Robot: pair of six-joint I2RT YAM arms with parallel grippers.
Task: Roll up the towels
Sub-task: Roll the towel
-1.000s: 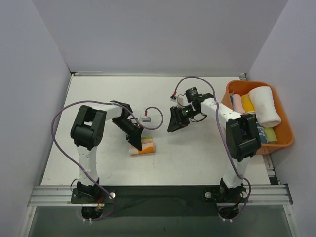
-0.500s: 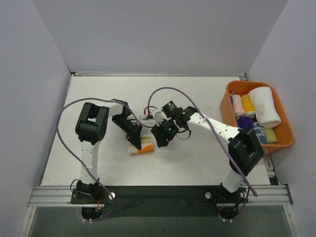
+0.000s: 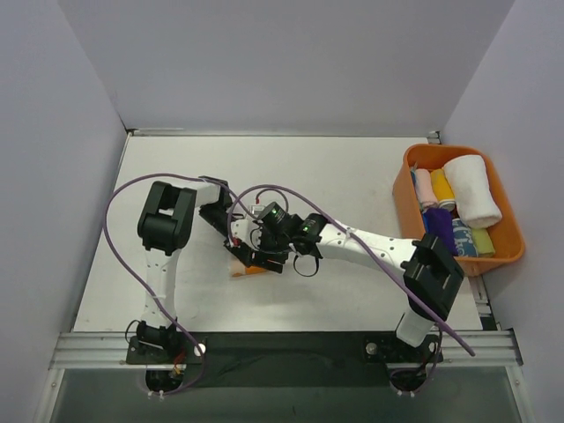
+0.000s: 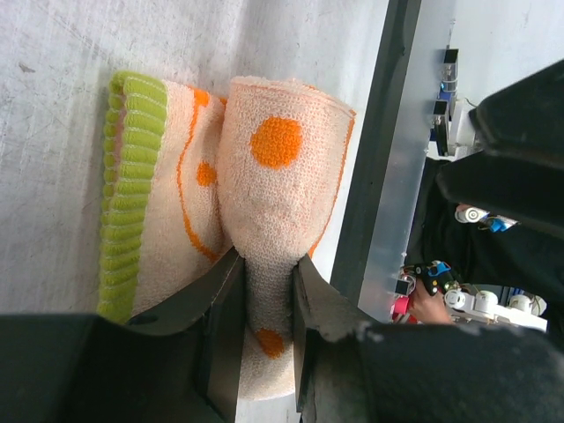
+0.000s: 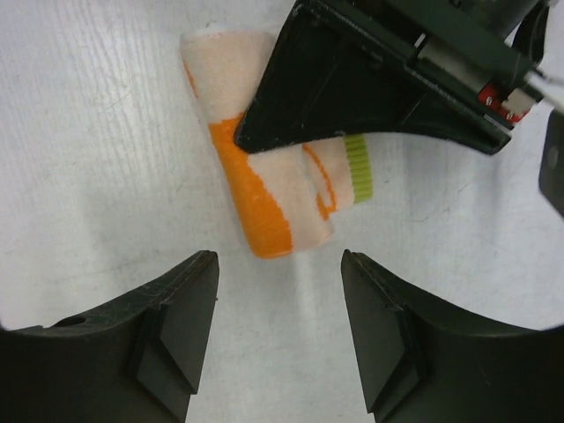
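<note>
While the left gripper [image 4: 264,273] is clenched on the cream towel [image 4: 282,176], pinching the roll partway along so the cloth narrows between its fingers, the right gripper [image 5: 278,264] hangs over the same spot with its fingers spread and nothing between them. The towel lies on the desk [image 3: 335,176] left of centre, somewhat toward the near edge, well apart from the orange bin [image 3: 407,189] at the right edge, where the other towels [image 3: 471,189] sit already rolled.

Most of the cream towel is wound up. A flat strip ending in the green hem [image 4: 132,176] lies on the desk beside the roll, so the rolling looks close to done but not closed off.

From the right wrist view, the roll lies just ahead of the open fingers. Its long axis points away from that gripper at a slight slant, and its orange end is nearest the gap. The left gripper crosses over the far part of the roll. The fingers stand on either side of that axis, so a short move forward and down would probably let them straddle the roll across its width. The free orange end is the nearest clear place to take it, since the left gripper covers part of the rest. Both arms are at the towel, but only the left has hold of it.
</note>
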